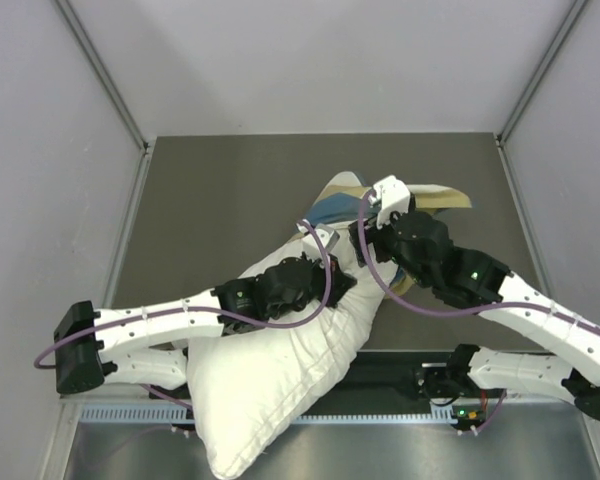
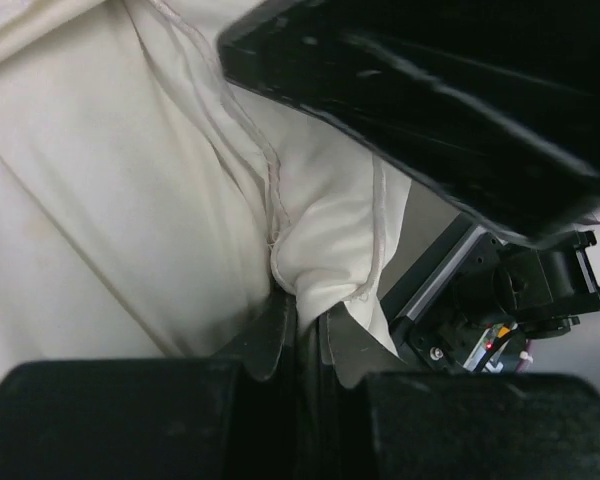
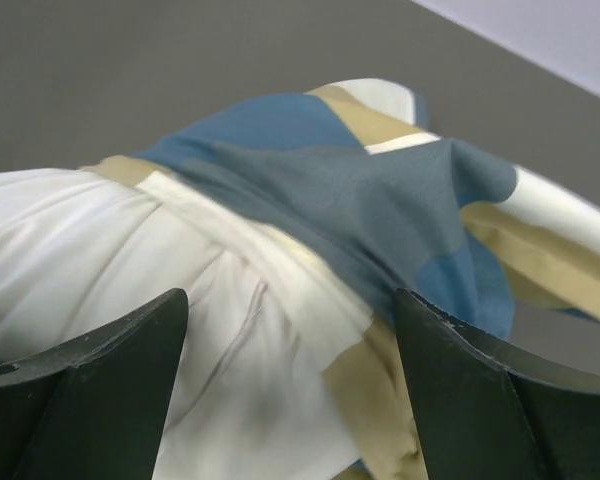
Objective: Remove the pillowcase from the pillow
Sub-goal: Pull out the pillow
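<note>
So the left pincer is pinching the pillow seam right at its tips. The right pincer is spread wide, pillowcase bunched straight ahead on the pillow's far end, so that arm's nearer for pulling.

The pillowcase has big checks of deep blue, tan and cream, with blue covering most of its bunched top. The pillow is plain off-white, faintly yellowish in the left wrist view, and its seam is the same colour. The surface is matte dark grey and the walls are pale lilac-grey. The left arm and right arm are white with black joints, and purple cables run along them.
</note>
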